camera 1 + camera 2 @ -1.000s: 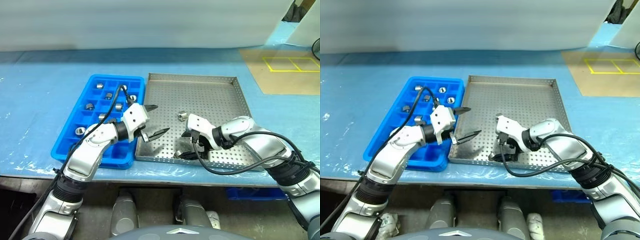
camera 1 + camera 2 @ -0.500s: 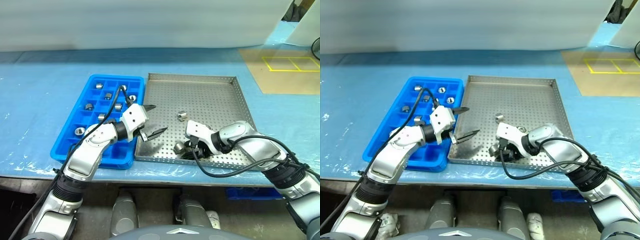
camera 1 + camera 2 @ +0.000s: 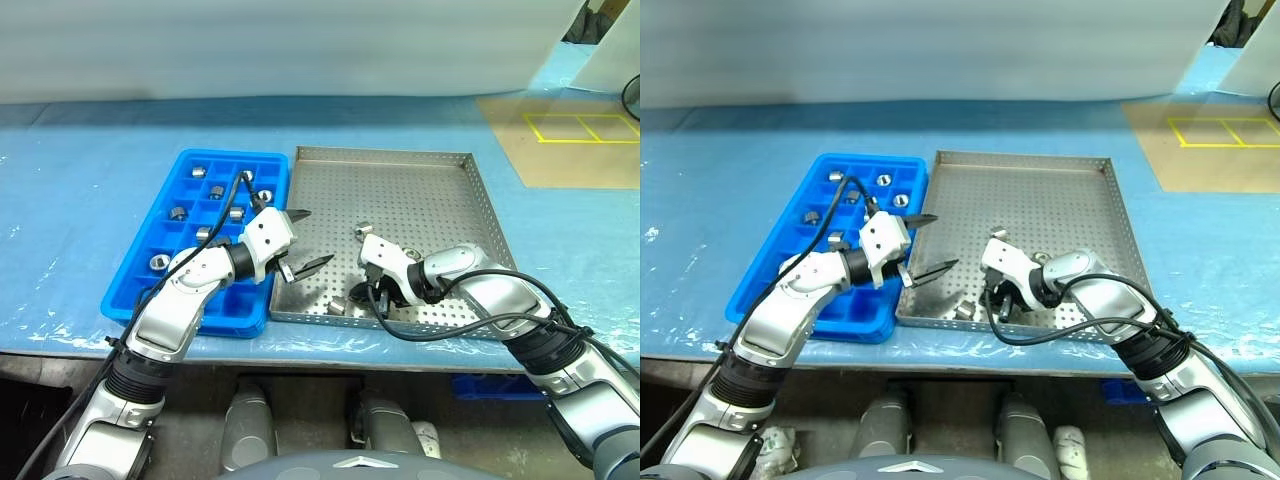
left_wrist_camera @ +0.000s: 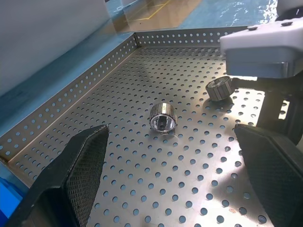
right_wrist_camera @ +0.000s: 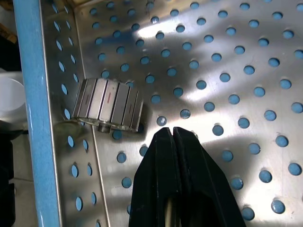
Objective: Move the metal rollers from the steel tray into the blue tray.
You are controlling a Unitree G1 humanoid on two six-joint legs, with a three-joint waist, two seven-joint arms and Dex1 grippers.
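Three metal rollers remain loose on the perforated floor of the steel tray [image 3: 470, 190]: one roller [image 3: 338, 305] lies on its side close to the near rim, and a second and a third roller [image 3: 364, 230] sit further in, toward the tray's middle. Several other rollers [image 3: 217, 191] occupy separate compartments of the blue tray [image 3: 140, 280], which stands just beside the steel tray on its left edge. The right gripper [image 5: 172, 137] is angled down onto the tray floor beside the near roller, its two black fingers pressed together with nothing between them; the roller lies apart from the fingertips, against the tray's rim wall. The left gripper [image 3: 305, 240] hangs over the steel tray's left portion, next to the blue tray, with its fingers spread wide and empty. In the left wrist view the second roller [image 4: 162, 118] lies between the spread fingers' line of sight, well ahead of them.
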